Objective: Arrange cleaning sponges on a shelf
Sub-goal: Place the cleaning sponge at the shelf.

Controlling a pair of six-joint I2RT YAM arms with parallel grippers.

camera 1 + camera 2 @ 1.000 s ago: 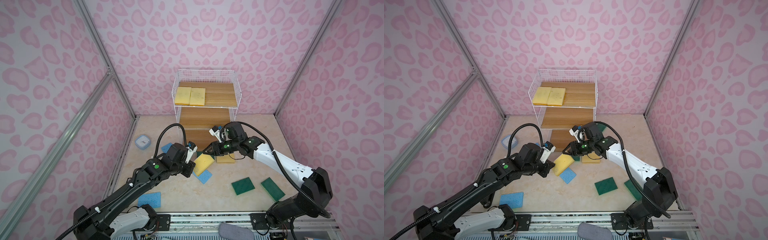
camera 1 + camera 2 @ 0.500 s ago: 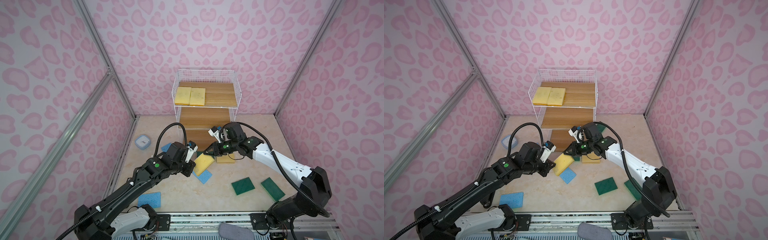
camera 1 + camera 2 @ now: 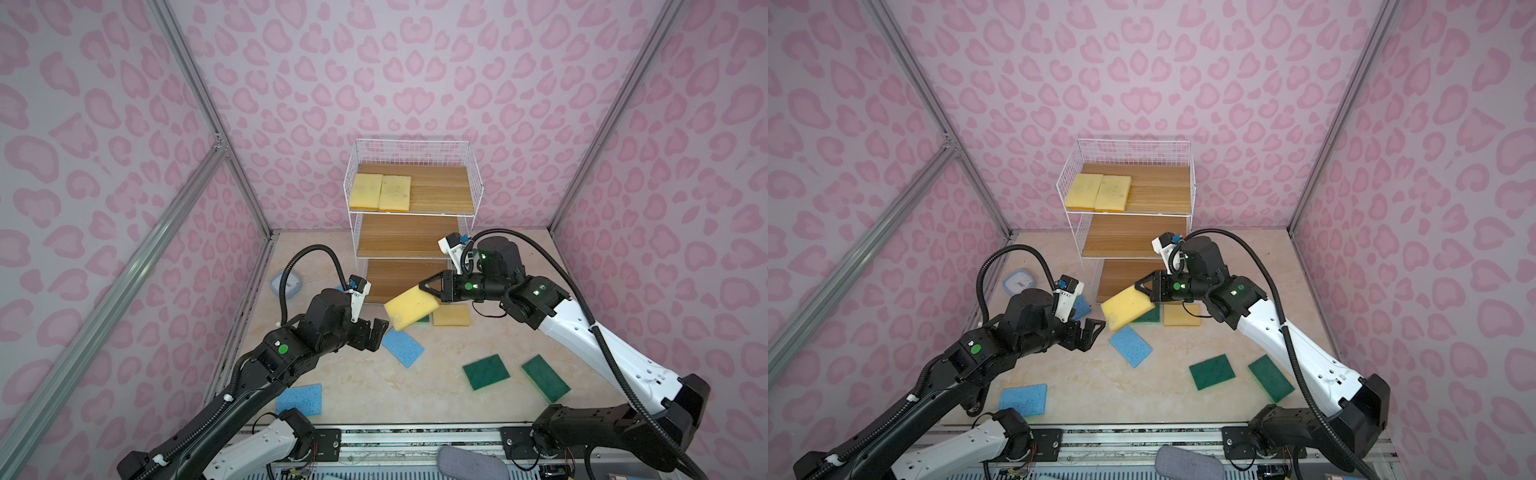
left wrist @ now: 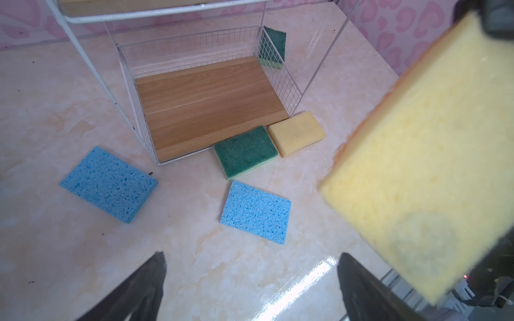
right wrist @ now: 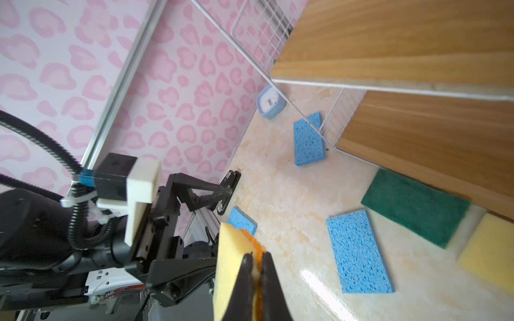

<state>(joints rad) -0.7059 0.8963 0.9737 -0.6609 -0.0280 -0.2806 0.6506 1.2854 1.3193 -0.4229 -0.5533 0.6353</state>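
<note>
- Two shelved yellow sponges [image 3: 365, 190] lie flat and touching at the left end of the top board of the shelf [image 3: 440, 189], which stands against the back wall.
- The right gripper [image 3: 430, 294] has its fingers [image 5: 244, 278] pressed together on one edge of the held yellow sponge [image 3: 411, 309], squeezing it thin. It hangs tilted in the air in front of the bottom tier.
- The left gripper [image 3: 374, 334] has its fingers spread wide with nothing between them, just beside the held yellow sponge's lower corner.
- The floor yellow sponge [image 3: 451, 314] and the near green sponge [image 4: 244, 151] lie touching along the bottom board's front edge.
- Three blue ones lie flat on the floor: the middle blue sponge [image 3: 402, 347] below the left gripper, the front blue sponge [image 3: 299, 399] near the left arm's base, and the side blue sponge [image 4: 108, 183] by the shelf's left foot.
- Two front green sponges [image 3: 486, 371] lie near each other at front right.
- The back green sponge [image 4: 274, 45] lies flat outside the shelf's wire side.
- The clock [image 3: 286, 284] lies near the left wall.
</note>
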